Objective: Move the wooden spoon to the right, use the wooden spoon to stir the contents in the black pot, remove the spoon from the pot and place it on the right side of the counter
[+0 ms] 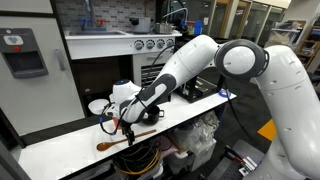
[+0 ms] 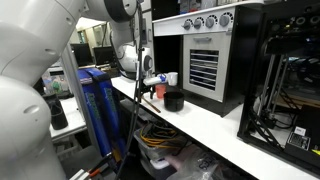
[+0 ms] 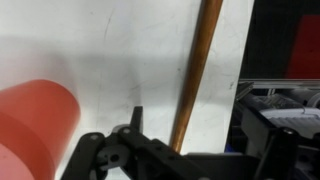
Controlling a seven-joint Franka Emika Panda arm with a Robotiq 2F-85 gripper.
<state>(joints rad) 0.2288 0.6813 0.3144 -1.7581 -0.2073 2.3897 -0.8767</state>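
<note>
The wooden spoon [image 1: 126, 140] lay flat on the counter [image 1: 60, 152] near its front edge, apart from the pot, so the first shift to the right looked not yet done. The gripper [image 3: 190, 140] hung low over the handle with its fingers spread. In the wrist view the handle ran between them unpinched, a straddle that seemed meant to line up a grasp across the narrow shaft. A red cup [image 3: 35, 120] stood close by, near enough that a careless move might nudge it. The black pot [image 2: 174, 100] sat on the counter just beside that cup, with a white mug [image 2: 170, 78] behind. The surface was white, smooth and probably slippery under a round handle. Behind it stood a white stove unit with knobs [image 1: 150, 43], in a cluttered lab.
</note>
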